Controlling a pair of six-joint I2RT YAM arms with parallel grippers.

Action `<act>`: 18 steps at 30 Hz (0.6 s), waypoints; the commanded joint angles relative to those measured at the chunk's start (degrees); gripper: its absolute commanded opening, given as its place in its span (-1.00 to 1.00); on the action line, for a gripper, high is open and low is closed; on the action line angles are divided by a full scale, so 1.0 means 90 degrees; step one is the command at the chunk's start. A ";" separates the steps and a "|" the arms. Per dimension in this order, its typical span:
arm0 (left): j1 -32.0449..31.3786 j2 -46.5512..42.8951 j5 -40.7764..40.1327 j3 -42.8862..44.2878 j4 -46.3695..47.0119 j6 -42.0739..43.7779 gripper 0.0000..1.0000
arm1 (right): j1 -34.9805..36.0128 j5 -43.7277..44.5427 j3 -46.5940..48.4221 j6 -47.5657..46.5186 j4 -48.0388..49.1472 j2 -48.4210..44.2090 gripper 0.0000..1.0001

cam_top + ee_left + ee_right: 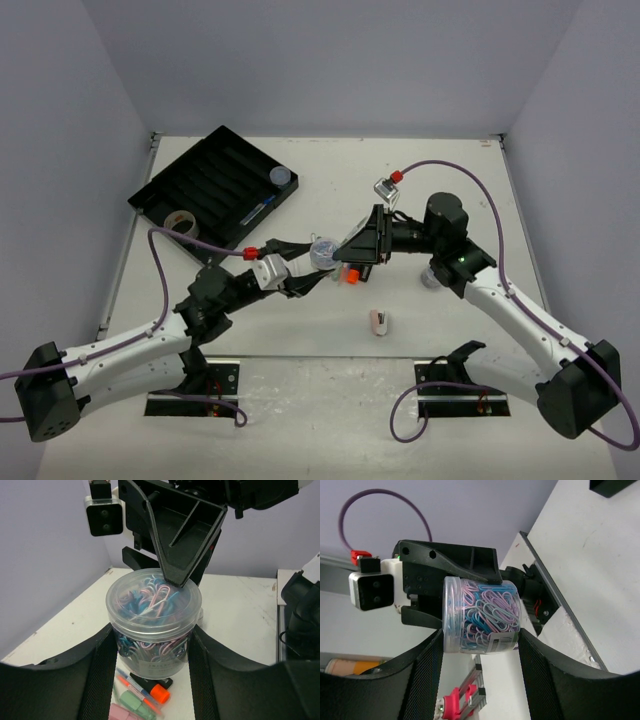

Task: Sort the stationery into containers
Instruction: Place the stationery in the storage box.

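Near, right of centre, the pink-white stapler piece lies alone on the table. At mid-table a clear jar of paper clips is held aloft. The left gripper clamps its sides and the right gripper grips its lid and base. Markers lie beneath. Far left, the black tray holds a tape ring and a second jar.

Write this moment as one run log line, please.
stage: jar of paper clips in midair | left gripper: gripping jar | right gripper: closed on same jar | tray: not reached yet
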 commanded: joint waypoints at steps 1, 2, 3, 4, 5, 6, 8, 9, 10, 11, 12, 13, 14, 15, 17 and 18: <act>-0.0024 0.0147 -0.0272 0.0610 -0.0520 0.0235 0.03 | 0.0327 0.0431 0.0438 -0.0754 -0.0798 -0.0039 -1.00; -0.0024 0.0168 -0.0305 0.0700 -0.0654 0.0252 0.05 | 0.0327 0.0567 0.0505 -0.0847 -0.0979 -0.0064 -1.00; -0.0024 0.0191 -0.0322 0.0775 -0.0750 0.0266 0.07 | 0.0327 0.0623 0.0532 -0.0915 -0.1107 -0.0074 -1.00; -0.0024 0.0221 -0.0319 0.0809 -0.0874 0.0286 0.12 | 0.0327 0.0668 0.0539 -0.0933 -0.1158 -0.0089 -1.00; -0.0024 0.0250 -0.0308 0.0878 -0.1014 0.0306 0.21 | 0.0327 0.0720 0.0554 -0.0947 -0.1194 -0.0110 -1.00; -0.0024 0.0269 -0.0283 0.0910 -0.1040 0.0306 0.28 | 0.0327 0.0764 0.0567 -0.0953 -0.1219 -0.0123 -1.00; -0.0024 0.0311 -0.0180 0.0934 -0.1062 0.0318 0.45 | 0.0327 0.0846 0.0578 -0.0985 -0.1294 -0.0140 -1.00; -0.0024 0.0333 -0.0122 0.0942 -0.1070 0.0325 0.55 | 0.0327 0.0886 0.0581 -0.1003 -0.1334 -0.0147 -1.00; -0.0024 0.0344 -0.0117 0.0942 -0.1079 0.0326 0.56 | 0.0327 0.0908 0.0582 -0.1014 -0.1337 -0.0157 -1.00; -0.0024 0.0345 -0.0080 0.0933 -0.1071 0.0326 0.56 | 0.0327 0.0882 0.0572 -0.1024 -0.1319 -0.0157 -1.00; -0.0030 0.0351 -0.0084 0.0920 -0.1046 0.0326 0.56 | 0.0327 0.0880 0.0566 -0.1018 -0.1306 -0.0157 -1.00; -0.0031 0.0355 -0.0092 0.0913 -0.1027 0.0326 0.56 | 0.0329 0.0891 0.0567 -0.1024 -0.1319 -0.0157 -1.00; -0.0026 0.0355 -0.0103 0.0913 -0.1016 0.0326 0.53 | 0.0335 0.0918 0.0577 -0.1045 -0.1366 -0.0157 -1.00; -0.0019 0.0355 -0.0112 0.0913 -0.1007 0.0321 0.50 | 0.0332 0.0982 0.0601 -0.1098 -0.1425 -0.0162 -1.00; -0.0024 0.0345 -0.0095 0.0923 -0.1002 0.0309 0.40 | 0.0327 0.1085 0.0628 -0.1185 -0.1565 -0.0167 -1.00; -0.0024 0.0342 -0.0088 0.0925 -0.1004 0.0316 0.30 | 0.0327 0.1085 0.0621 -0.1171 -0.1550 -0.0167 -1.00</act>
